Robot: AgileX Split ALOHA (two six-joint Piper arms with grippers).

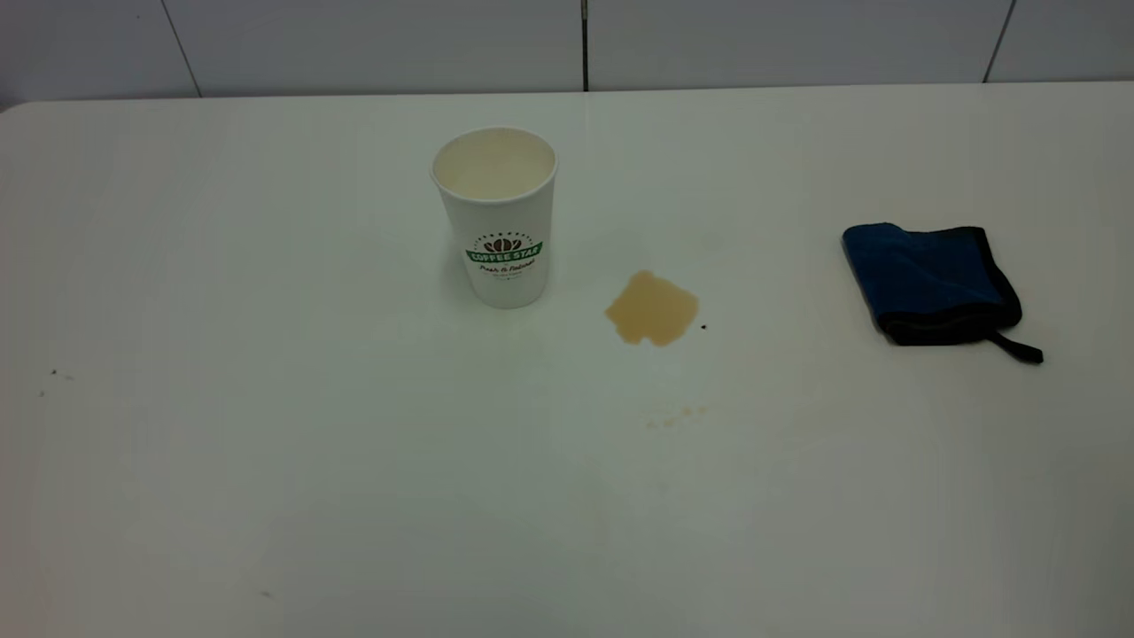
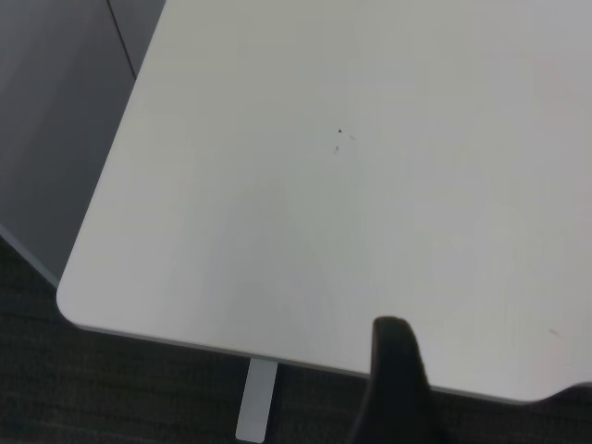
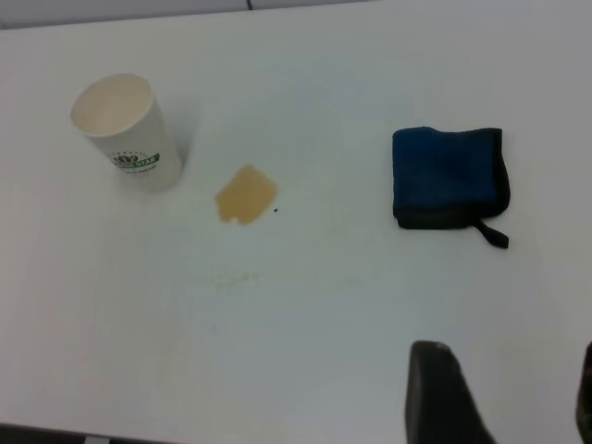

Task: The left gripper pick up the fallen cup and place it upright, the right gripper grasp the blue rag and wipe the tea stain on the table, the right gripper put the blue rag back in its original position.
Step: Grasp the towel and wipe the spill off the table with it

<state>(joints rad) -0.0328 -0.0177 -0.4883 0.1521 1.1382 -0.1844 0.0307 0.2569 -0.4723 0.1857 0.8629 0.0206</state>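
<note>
The white paper cup (image 1: 498,217) with a green logo stands upright on the white table (image 1: 266,443), left of centre. A brown tea stain (image 1: 652,308) lies on the table to its right. The folded blue rag (image 1: 930,282) with black edging lies flat at the right. Neither gripper shows in the exterior view. In the right wrist view my right gripper (image 3: 513,393) is open and empty, back from the rag (image 3: 449,176), the stain (image 3: 245,194) and the cup (image 3: 125,129). My left gripper (image 2: 486,388) is open and empty over the table's corner, far from the cup.
A few faint brown droplets (image 1: 678,416) lie in front of the stain. Small dark specks (image 1: 53,374) mark the table's left side. The table's rounded corner (image 2: 69,301) and a leg (image 2: 257,402) show in the left wrist view. A tiled wall (image 1: 585,44) runs behind.
</note>
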